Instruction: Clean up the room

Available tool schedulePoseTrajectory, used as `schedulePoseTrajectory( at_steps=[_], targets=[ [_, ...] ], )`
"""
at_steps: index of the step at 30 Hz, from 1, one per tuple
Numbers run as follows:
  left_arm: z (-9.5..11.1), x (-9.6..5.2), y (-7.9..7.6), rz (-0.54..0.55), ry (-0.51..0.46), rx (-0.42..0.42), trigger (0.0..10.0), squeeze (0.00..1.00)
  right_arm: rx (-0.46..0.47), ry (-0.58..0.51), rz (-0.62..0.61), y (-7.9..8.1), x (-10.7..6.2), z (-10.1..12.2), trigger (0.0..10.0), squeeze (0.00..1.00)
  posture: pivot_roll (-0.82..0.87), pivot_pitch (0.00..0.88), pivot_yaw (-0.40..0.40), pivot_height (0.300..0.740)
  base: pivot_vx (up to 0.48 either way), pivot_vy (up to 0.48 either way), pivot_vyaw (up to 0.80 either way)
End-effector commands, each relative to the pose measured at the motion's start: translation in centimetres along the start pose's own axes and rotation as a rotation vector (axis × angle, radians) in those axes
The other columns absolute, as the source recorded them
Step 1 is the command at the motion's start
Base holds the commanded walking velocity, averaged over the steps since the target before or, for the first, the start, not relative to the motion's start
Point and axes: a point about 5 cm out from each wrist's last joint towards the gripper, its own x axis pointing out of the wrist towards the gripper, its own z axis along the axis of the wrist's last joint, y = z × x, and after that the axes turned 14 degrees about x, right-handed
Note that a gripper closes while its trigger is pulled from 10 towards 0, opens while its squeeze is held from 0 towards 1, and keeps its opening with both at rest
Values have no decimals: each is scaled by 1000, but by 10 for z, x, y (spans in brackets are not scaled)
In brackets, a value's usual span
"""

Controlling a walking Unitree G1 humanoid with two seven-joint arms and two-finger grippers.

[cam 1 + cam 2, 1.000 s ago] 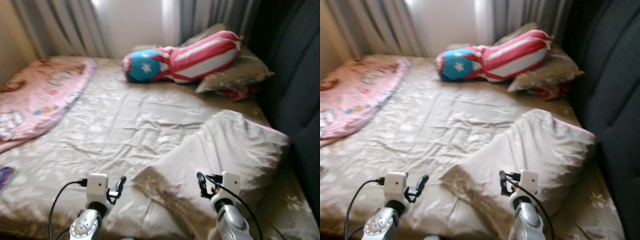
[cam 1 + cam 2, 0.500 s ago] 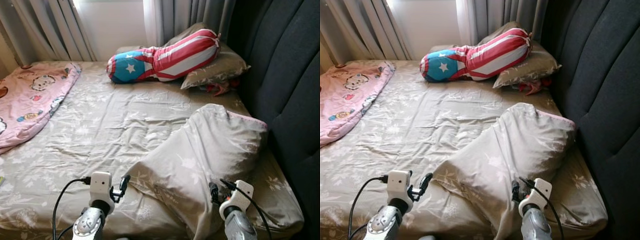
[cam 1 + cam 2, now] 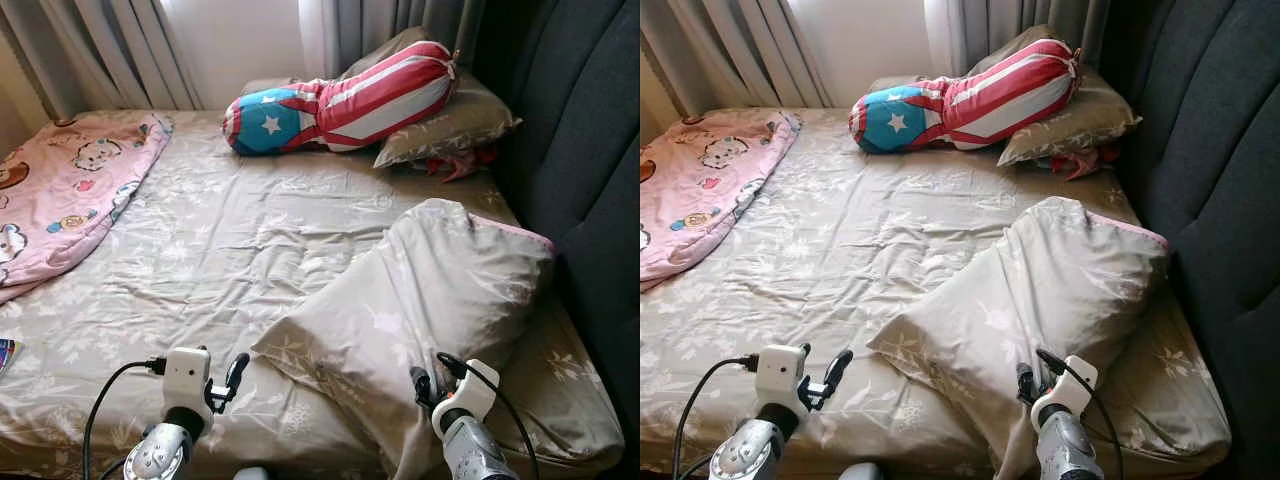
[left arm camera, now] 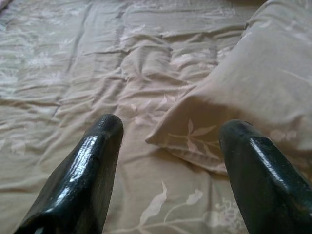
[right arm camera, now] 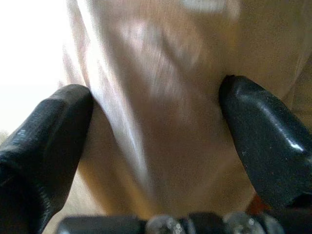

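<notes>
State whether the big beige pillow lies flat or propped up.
Flat: the pillow lies flat on the bed, its far end beside the dark headboard, its near corner on the sheet.

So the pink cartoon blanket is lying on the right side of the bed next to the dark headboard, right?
Not quite: the left eye view shows the pink cartoon blanket on the bed's left side, away from the dark headboard, which stands on the right.

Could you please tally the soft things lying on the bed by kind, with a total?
Beige floral pillows: 3, big near pillow and two far pillows.
Flag-patterned bolsters: 1, striped bolster.
Pink blankets: 1, cartoon blanket.
Total: 5.
</notes>
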Motion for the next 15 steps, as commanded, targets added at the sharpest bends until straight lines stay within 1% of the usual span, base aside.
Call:
schedulePoseTrajectory(
  at_steps=[1, 9, 12, 15],
  targets=[
    [3, -4, 5, 1, 6, 8, 10000, 0, -15, 85, -26, -3, -2, -15, 10000, 0, 86, 83, 34, 657, 0, 0, 0],
    [4, -12, 5, -8, 20, 17, 10000, 0, -10, 144, -15, -4, -3, -24, 10000, 0, 100, 94, 37, 657, 0, 0, 0],
    [6, -15, 5, -6, 22, 22, 10000, 0, -23, 164, -16, -5, -5, -29, 10000, 0, 110, 120, 37, 657, 0, 0, 0],
    [9, -21, 6, -3, 24, 28, 10000, 0, -14, 163, -14, -5, -5, -30, 10000, 0, 123, 146, 39, 657, 0, 0, 0]
  ],
)
